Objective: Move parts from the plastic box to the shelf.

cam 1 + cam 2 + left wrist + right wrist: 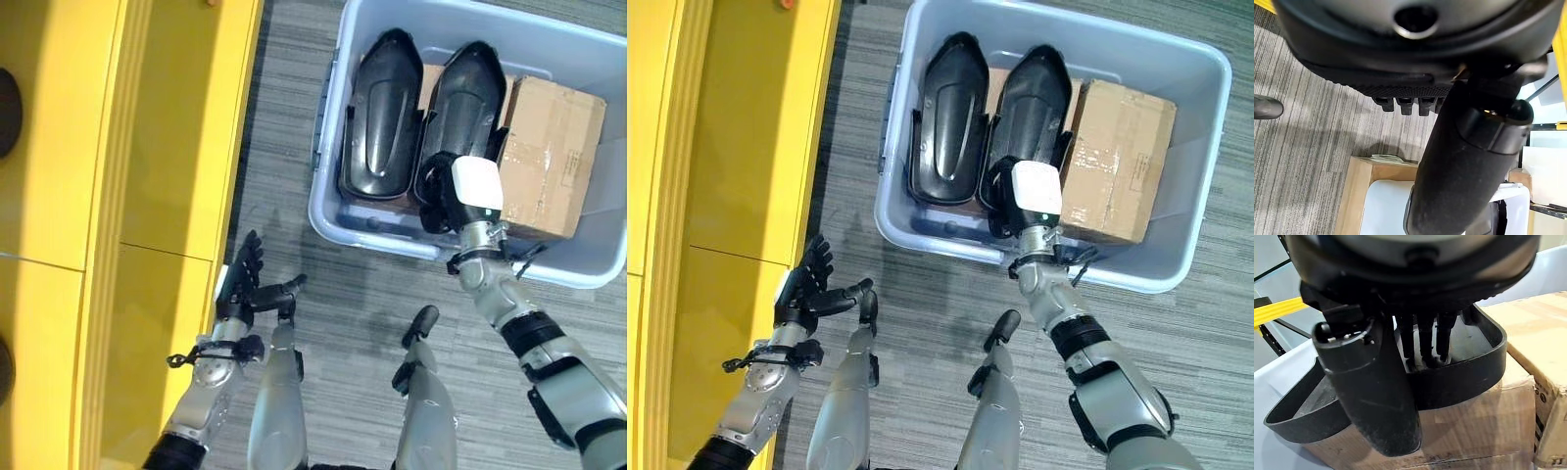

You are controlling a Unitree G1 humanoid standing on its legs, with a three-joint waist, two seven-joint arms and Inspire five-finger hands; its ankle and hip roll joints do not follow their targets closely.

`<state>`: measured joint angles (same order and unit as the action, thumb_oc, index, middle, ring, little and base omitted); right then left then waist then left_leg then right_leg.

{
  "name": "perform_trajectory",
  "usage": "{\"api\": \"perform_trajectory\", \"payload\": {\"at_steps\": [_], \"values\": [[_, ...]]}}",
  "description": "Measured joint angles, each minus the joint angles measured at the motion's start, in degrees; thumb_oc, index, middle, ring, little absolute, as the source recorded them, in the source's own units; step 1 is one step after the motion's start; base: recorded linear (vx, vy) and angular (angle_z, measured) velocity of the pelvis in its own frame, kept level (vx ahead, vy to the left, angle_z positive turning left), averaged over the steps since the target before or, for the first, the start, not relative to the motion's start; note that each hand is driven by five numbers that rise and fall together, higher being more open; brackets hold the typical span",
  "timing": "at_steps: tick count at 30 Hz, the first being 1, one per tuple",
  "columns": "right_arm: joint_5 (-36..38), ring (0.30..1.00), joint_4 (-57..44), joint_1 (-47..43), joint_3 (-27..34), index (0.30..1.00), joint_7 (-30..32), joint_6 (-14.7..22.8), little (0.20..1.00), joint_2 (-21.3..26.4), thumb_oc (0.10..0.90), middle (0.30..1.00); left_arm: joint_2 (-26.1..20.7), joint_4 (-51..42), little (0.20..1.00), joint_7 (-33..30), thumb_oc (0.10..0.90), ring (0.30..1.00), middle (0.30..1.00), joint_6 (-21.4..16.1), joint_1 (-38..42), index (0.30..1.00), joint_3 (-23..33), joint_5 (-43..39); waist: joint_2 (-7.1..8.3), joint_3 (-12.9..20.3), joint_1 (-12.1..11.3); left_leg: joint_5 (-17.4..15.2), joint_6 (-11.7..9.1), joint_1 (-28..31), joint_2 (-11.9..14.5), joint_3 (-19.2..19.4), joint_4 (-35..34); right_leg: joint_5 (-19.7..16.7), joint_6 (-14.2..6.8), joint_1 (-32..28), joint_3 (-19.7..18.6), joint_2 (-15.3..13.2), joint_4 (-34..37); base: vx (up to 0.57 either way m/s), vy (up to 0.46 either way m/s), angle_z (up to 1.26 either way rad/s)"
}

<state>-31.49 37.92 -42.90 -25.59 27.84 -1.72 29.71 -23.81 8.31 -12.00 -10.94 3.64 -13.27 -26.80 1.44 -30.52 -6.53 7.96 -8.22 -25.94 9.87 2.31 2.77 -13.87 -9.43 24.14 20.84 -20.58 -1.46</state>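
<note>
The pale plastic box (328, 211) stands on a brown cardboard box ahead, holding two black moulded parts side by side. My right hand (477, 186) reaches over the box's near wall to the near end of the right black part (465, 88). In the right wrist view its fingers (1422, 340) sit inside that part's rim (1464, 377) and the thumb (1371, 391) lies outside it, closing on the rim. The part still lies in the box. The left black part (382, 113) is untouched. My left hand (245, 279) hangs open and holds nothing, low beside the yellow shelf (147, 196).
A brown cardboard box (549, 157) fills the plastic box's right side, and more cardboard lies under the black parts. The yellow shelf runs along the whole left side. Grey striped carpet (284, 147) lies between the shelf and the box.
</note>
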Motion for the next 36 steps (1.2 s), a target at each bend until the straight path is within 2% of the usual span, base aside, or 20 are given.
{"api": "perform_trajectory", "payload": {"at_steps": [8, 12, 18, 20, 22, 24, 27, 30, 36], "values": [[-0.03, 0.3, -0.07, 0.45, -0.78, 0.3, -0.09, -0.05, 0.3, 0.05, 0.4, 0.3, 0.01, 0.01, 1.0, 0.01, 0.9, 1.0, 1.0, 0.0, -0.04, 1.0, -0.01, 0.0, -0.07, 0.12, -0.06, 0.48, -0.31, 2.28, 0.02, 0.22, -0.09, -0.08, 0.1, -1.85, -0.24, -0.07, -0.55, 0.0, 0.0, 0.0], [0.02, 0.3, -1.09, 1.5, -1.43, 0.3, -2.3, -0.28, 0.3, 0.61, 0.4, 0.3, 0.0, -0.01, 1.0, 0.06, 0.9, 1.0, 1.0, -0.02, 0.02, 1.0, 0.03, 0.0, -0.14, 0.18, 0.03, 0.13, 0.2, 4.66, 0.05, 0.42, -0.31, -0.03, 0.14, -3.88, -0.31, -0.04, -0.48, 0.0, 0.0, 0.0], [1.53, 0.3, -13.28, 12.92, 2.41, 0.3, -6.48, -0.08, 0.3, 2.25, 0.4, 0.3, 0.0, 0.03, 1.0, 0.05, 0.9, 1.0, 1.0, 0.21, -0.89, 1.0, 0.53, 0.05, -0.8, 1.08, 0.39, -0.15, 0.1, 9.69, 0.3, 0.9, -1.45, 0.4, 0.17, -8.13, -1.21, 0.37, 0.0, 0.02, -0.024, -0.05], [2.17, 0.3, -16.98, 18.21, 3.95, 0.3, -6.67, 0.44, 0.3, 2.68, 0.4, 0.3, -0.01, 0.02, 1.0, 0.08, 0.9, 1.0, 1.0, 0.21, -2.61, 1.0, 0.7, 0.1, -0.68, 3.75, 0.44, -0.2, 0.03, 10.58, 0.62, 1.51, -2.5, 0.36, 0.27, -8.95, -1.29, 0.9, 1.39, 0.06, -0.041, -0.1], [2.23, 0.3, -18.22, 20.24, 4.06, 0.3, -7.95, 0.35, 0.3, 3.03, 0.4, 0.3, 0.04, 0.05, 1.0, 0.31, 0.9, 1.0, 1.0, 0.87, -4.24, 1.0, 2.34, 0.15, -0.65, 4.24, 0.87, 0.44, -0.86, 13.59, 1.17, 1.94, -3.91, -0.05, 0.06, -11.37, -1.35, 1.72, 2.42, 0.06, -0.034, -0.13], [2.16, 0.3, -20.31, 22.6, 4.47, 0.3, -8.36, 0.35, 0.3, 4.07, 0.4, 0.3, -0.01, 0.04, 1.0, 0.53, 0.9, 1.0, 1.0, 0.92, -6.08, 1.0, 2.87, 0.19, -0.63, 6.27, 1.59, 0.13, -0.47, 14.75, 1.23, 2.25, -4.71, -0.25, -0.1, -12.73, -1.26, 1.97, 3.87, 0.06, -0.033, -0.05], [0.64, 0.3, -24.84, 25.63, 6.28, 0.3, -9.05, 0.68, 0.3, 6.73, 0.4, 0.3, -0.07, 0.02, 1.0, 1.58, 0.9, 1.0, 1.0, 1.06, -8.11, 1.0, 4.74, 0.23, -0.47, 7.61, 2.0, 0.11, -0.52, 17.41, 1.26, 3.06, -6.33, -0.51, -0.26, -14.86, -1.48, 2.26, 5.34, 0.04, -0.026, -0.07], [-1.18, 0.3, -25.36, 25.95, 7.42, 0.3, -9.09, 0.73, 0.3, 7.96, 0.4, 0.3, -0.1, 0.08, 1.0, 1.92, 0.9, 1.0, 1.0, 1.19, -8.95, 1.0, 4.9, 0.31, -0.25, 10.17, 2.51, -0.11, -0.51, 17.67, 1.29, 3.33, -6.57, -0.74, -0.32, -15.21, -1.54, 2.46, 6.19, 0.04, -0.023, -0.05], [-3.67, 0.3, -29.41, 26.0, 8.49, 0.3, -10.21, 2.24, 0.3, 9.15, 0.4, 0.3, -0.1, 0.2, 1.0, 3.68, 0.9, 1.0, 1.0, 2.11, -9.58, 1.0, 5.34, 0.76, 0.0, 12.12, 3.29, -0.15, -0.71, 20.26, 2.05, 3.82, -7.22, -0.6, -0.28, -17.24, -1.67, 3.23, 6.34, 0.05, -0.025, -0.05]]}}
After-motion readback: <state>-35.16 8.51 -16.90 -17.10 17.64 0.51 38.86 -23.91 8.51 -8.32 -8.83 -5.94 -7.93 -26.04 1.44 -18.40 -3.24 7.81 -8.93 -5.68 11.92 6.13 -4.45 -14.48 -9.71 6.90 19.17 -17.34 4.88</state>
